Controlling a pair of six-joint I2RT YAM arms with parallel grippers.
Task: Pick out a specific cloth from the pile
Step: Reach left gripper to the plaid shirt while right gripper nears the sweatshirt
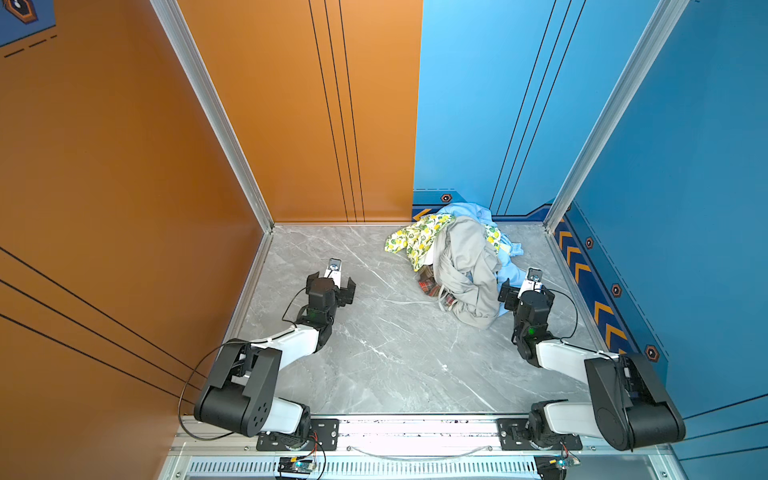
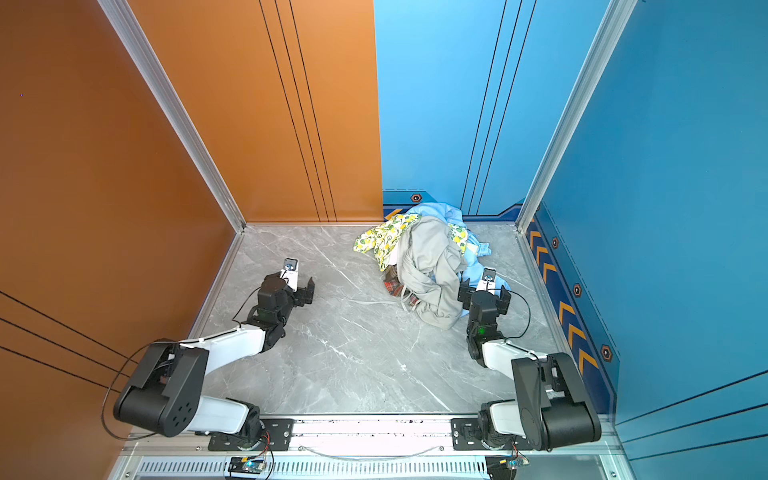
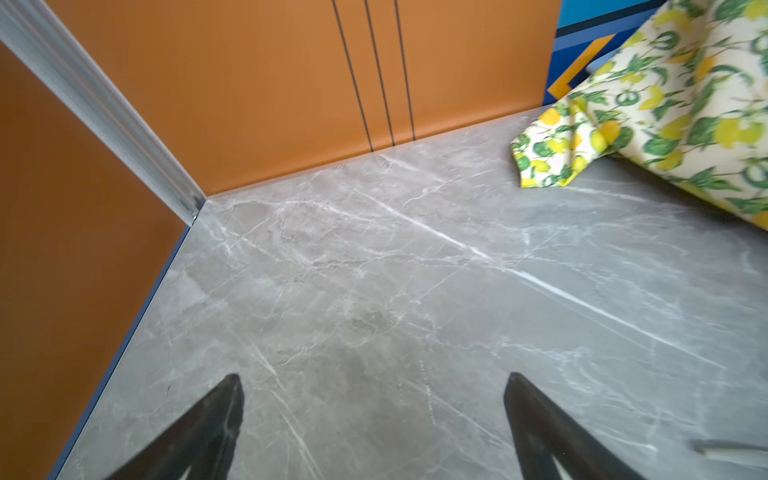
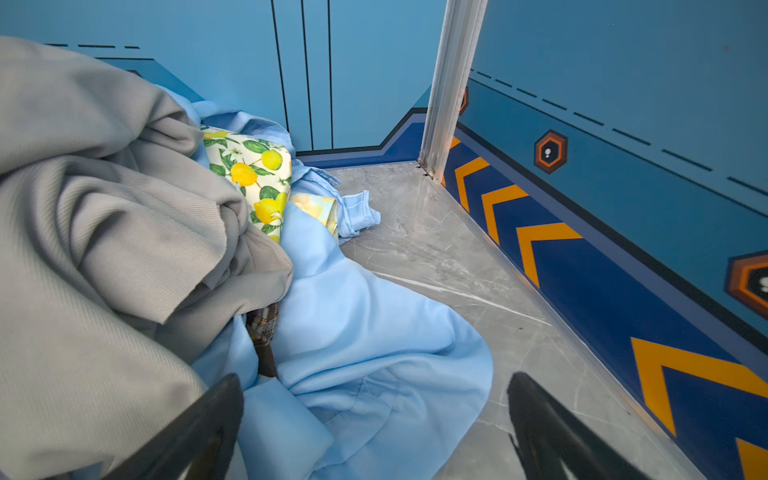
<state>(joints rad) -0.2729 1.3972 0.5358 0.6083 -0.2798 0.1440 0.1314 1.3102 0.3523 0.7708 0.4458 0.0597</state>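
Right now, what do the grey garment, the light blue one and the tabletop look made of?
Grey garment: fine-ribbed knit, matte; ribs show in the right wrist view. Light blue garment: smooth thin woven cloth, faint sheen, stitched hems; fibre unclear. Tabletop: grey marble-look slab, white veins, satin finish; real stone or print, cannot tell.

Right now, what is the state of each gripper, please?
Left gripper: open, holding nothing.
Right gripper: open, holding nothing.

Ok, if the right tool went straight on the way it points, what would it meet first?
Probably the light blue garment, which lies just ahead of the open right tool; depth is hard to judge.
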